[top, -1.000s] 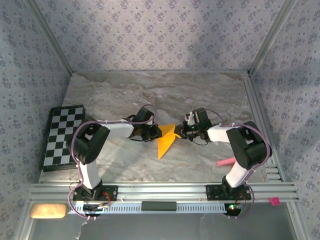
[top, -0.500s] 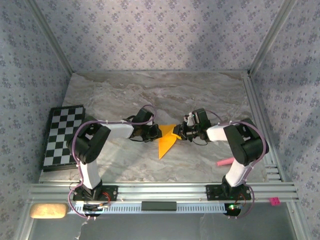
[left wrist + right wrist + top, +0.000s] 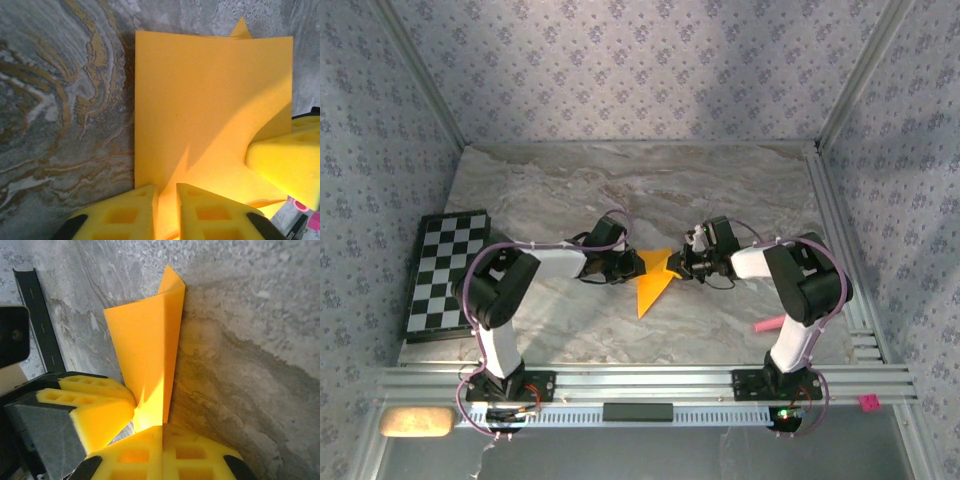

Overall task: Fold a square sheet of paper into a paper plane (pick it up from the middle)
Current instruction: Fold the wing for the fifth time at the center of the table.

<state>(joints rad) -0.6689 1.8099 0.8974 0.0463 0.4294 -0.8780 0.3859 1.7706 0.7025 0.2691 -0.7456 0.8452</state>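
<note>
Left pincer (image 3: 623, 266): I read it as slightly open at the left part of the orange-yellow paper (image 3: 653, 281), its fingers (image 3: 125, 212) not clamped on the sheet.
Right pincer (image 3: 681, 265): clamped on the paper's right edge, facing the left one.
Paper: folded, its tip pointing toward the arm bases, mid-surface (image 3: 740, 190), one flap curling up.
Elsewhere: chequered board (image 3: 445, 273) far left; pink stick (image 3: 769, 324) near right.
</note>
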